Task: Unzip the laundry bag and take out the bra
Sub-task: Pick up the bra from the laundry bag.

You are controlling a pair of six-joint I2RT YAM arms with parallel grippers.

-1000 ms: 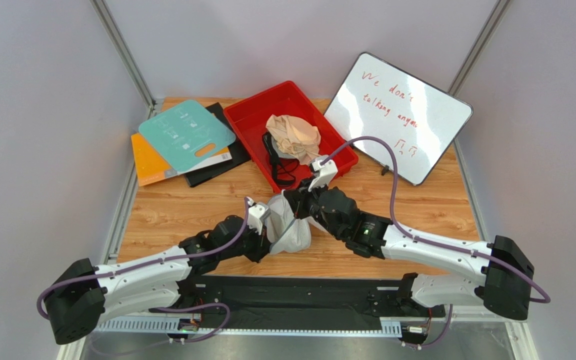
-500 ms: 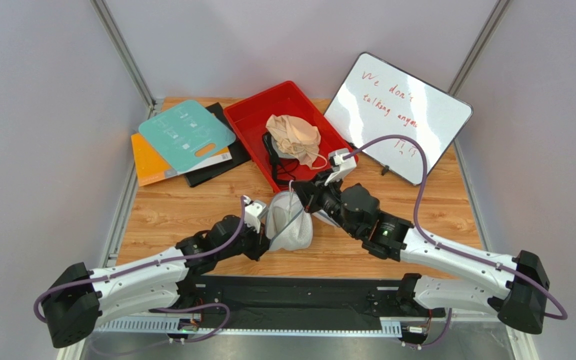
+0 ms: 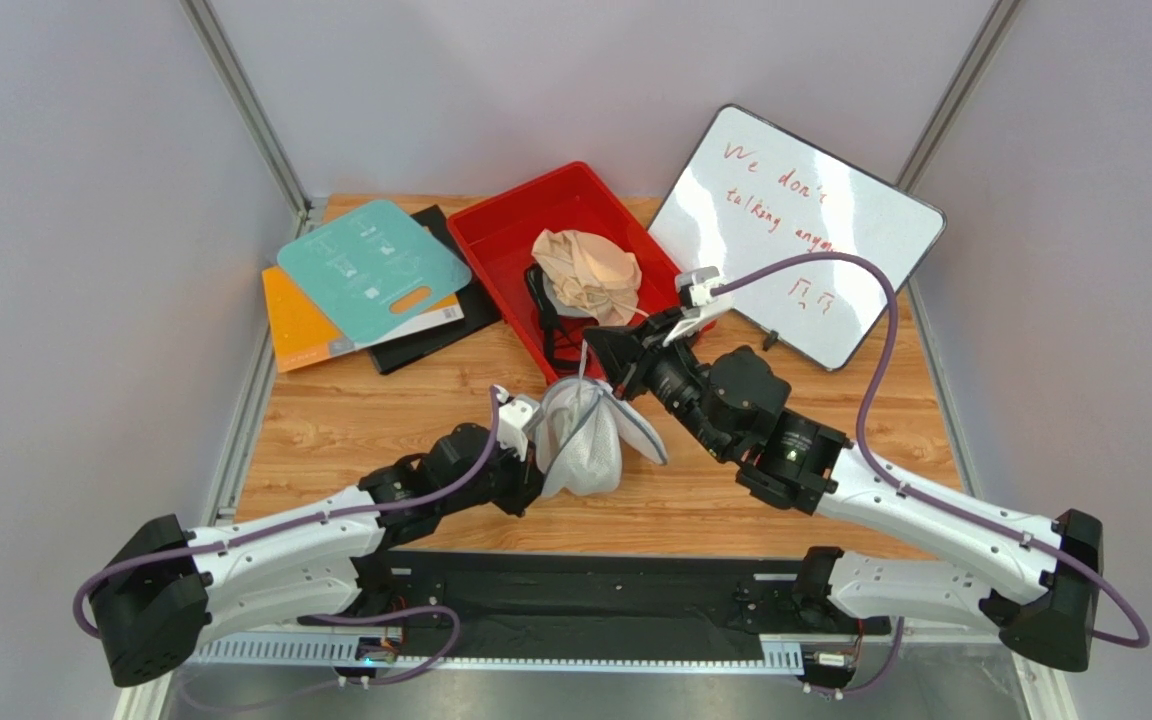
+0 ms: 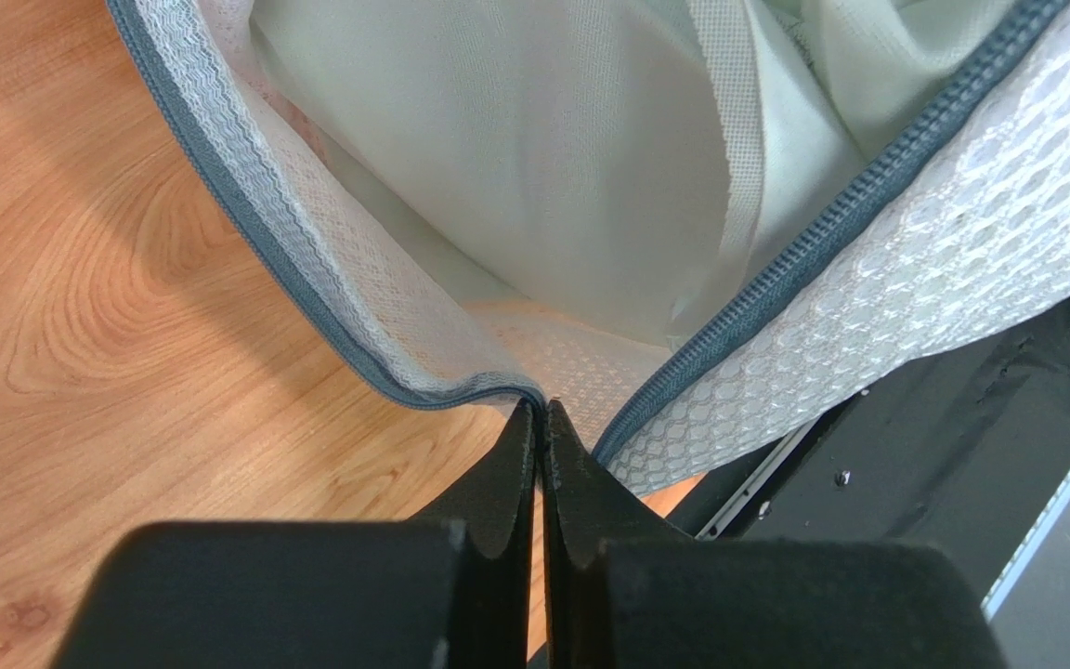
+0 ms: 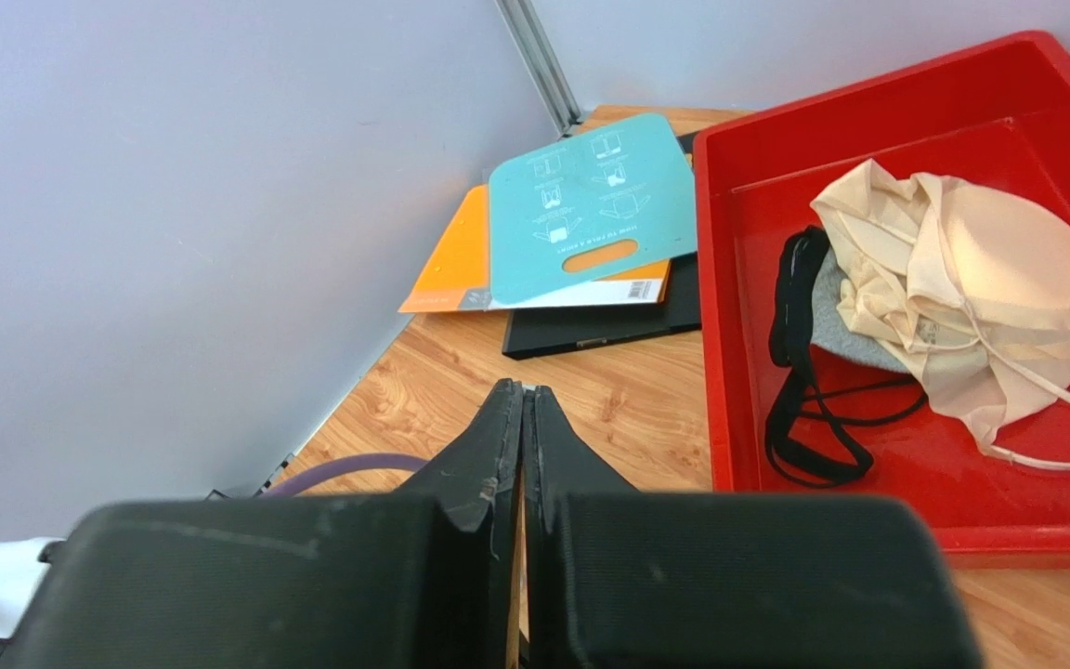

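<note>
Laundry bag (image 3: 582, 438) is mid-table on the wooden tabletop (image 3: 387, 420): white mesh, bunched up, standing more than lying flat. Zip's open. The grey zip band (image 4: 834, 220) splits into a wide V w/ a pale bra showing inside, and one loop of it flops out to the bag's right. Another bra, beige, is crumpled in the red tray (image 3: 515, 248) at the back, a moulded cup facing up, thin strap trailing. Well apart from the bag.

Table (image 3: 372, 420), red tray (image 3: 507, 240), whiteboard (image 3: 800, 225), folders (image 3: 372, 270), laundry bag (image 3: 582, 453)
</note>
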